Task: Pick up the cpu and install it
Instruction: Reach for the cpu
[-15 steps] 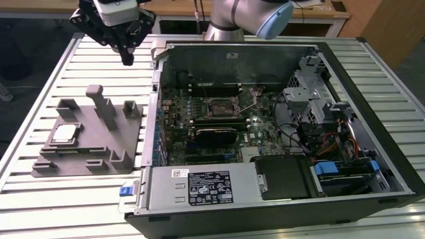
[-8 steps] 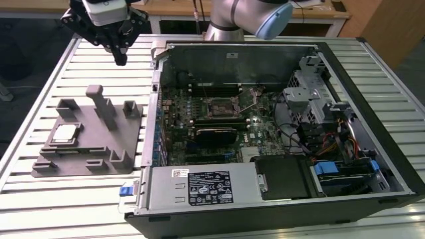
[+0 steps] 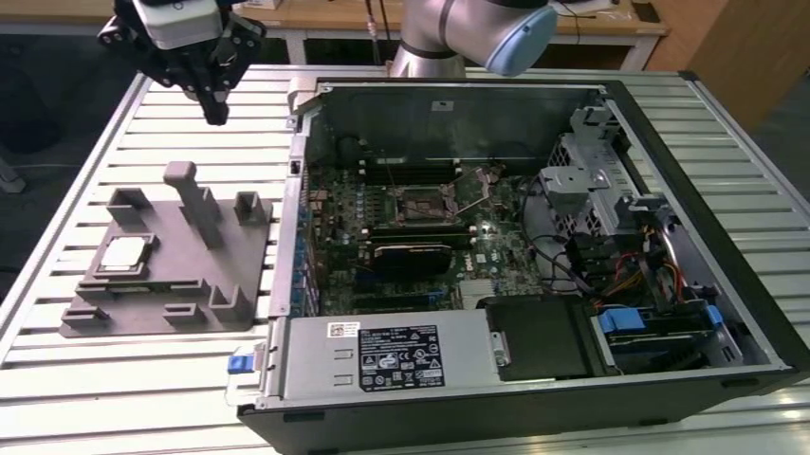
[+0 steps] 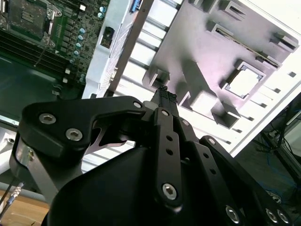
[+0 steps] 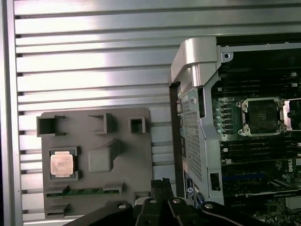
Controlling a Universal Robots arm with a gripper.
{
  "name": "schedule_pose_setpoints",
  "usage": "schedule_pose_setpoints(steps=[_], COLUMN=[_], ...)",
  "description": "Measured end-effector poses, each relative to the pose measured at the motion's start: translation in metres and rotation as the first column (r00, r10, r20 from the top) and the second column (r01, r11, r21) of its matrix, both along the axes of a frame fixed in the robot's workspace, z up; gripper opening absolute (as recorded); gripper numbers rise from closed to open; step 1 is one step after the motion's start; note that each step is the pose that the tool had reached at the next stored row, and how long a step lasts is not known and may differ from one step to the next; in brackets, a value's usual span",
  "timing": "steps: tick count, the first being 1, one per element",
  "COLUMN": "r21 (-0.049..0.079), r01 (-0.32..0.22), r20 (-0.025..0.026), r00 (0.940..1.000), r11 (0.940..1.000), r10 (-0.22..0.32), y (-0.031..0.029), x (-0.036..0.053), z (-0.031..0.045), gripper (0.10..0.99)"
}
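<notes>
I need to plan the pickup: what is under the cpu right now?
The cpu lies flat in a square recess of the grey holder plate, which rests on the slatted table. The recess floor beneath the chip is covered, so it cannot be seen.

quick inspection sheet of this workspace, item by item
surface: ribbed silver metal table, grey moulded fixture plate on it
job's things: small square silver-topped cpu sits in the fixture's pocket; square metal-framed socket in the open black computer case looks empty
clutter: thin green circuit strip in a fixture slot
grippers: black gripper above the table, apart from the cpu, fingers shut, holding nothing
cables: coloured wire bundle inside the case
surroundings: wooden bench behind the table
</notes>
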State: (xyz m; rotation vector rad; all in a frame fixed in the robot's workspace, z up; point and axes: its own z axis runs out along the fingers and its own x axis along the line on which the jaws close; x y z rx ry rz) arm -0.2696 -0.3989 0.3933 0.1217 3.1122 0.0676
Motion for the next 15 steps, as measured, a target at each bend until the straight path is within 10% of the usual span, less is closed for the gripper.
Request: schedule_pose_setpoints(steps=[15], r21=[0.000], r01=[0.001], r20=[0.0000], r00=[1.0000], r11=[1.0000], r10=[-0.001], y=[0.0000], x=[-0.0239], z=[0.0000], gripper=[0.106])
